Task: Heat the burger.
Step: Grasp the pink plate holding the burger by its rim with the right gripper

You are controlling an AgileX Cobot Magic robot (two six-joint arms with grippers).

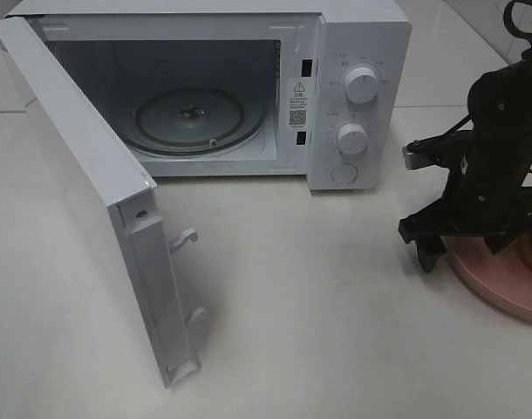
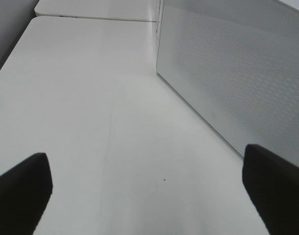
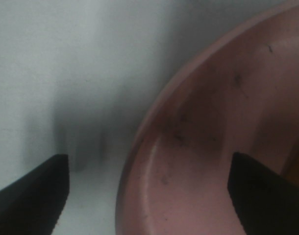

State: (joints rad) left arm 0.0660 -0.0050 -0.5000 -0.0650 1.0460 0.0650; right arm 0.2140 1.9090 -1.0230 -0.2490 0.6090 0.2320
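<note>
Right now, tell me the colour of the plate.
Pink; the plate shows best in the right wrist view.

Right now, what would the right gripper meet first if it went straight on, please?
Probably the rim of the pink plate, which sits between the right gripper's open fingers; depth is unclear.

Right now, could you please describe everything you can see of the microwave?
The white microwave stands on the white table, door swung wide open to the left, two latch hooks on its edge. Its round glass turntable is bare. The right panel has two knobs above a round button. Nothing touches it but the table.
</note>
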